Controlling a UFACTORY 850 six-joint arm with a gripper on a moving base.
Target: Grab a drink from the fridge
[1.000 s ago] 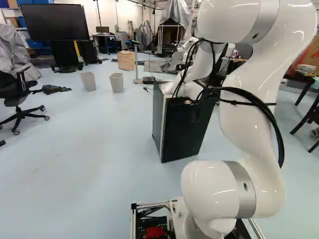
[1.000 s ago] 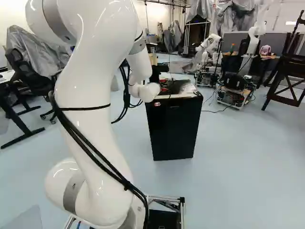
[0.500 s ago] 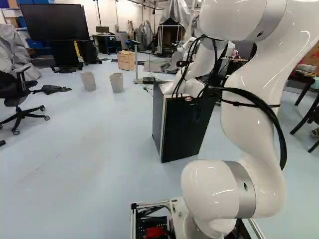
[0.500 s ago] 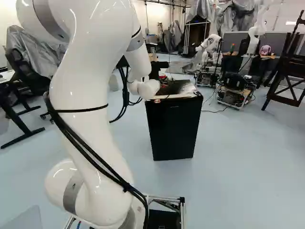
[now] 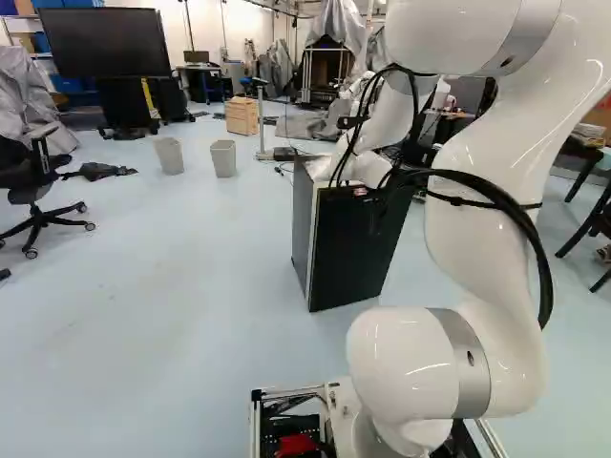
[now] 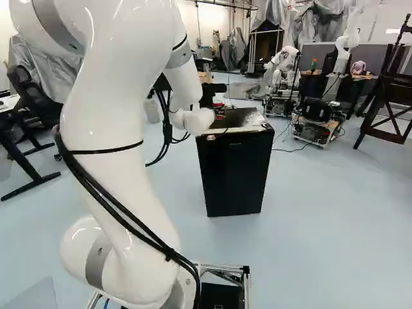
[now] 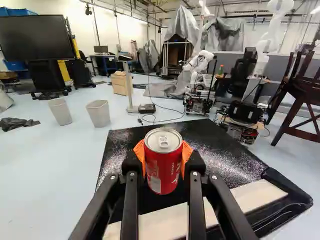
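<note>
The gripper (image 6: 208, 96) shows as a dark part behind my white wrist, at the fridge's top in the right base view. In the wrist view the gripper (image 7: 163, 162) is shut on a red drink can (image 7: 163, 162), with orange pads (image 7: 186, 156) at both sides of it. The can is upright over the dark top of the small black fridge (image 6: 235, 174); whether its base touches that top I cannot tell. The fridge front appears shut, and its inside is hidden.
Two pale bins (image 5: 223, 158) and a wooden box (image 5: 242, 115) stand beyond the fridge on its left. An office chair (image 5: 33, 181) is at the far left. Another robot (image 6: 280, 71) stands behind, near a dark wooden frame (image 6: 386, 96) at the right.
My upper arm has shifted a little to the left in the right base view and slightly to the right in the left base view. The base and fridge have not moved.
</note>
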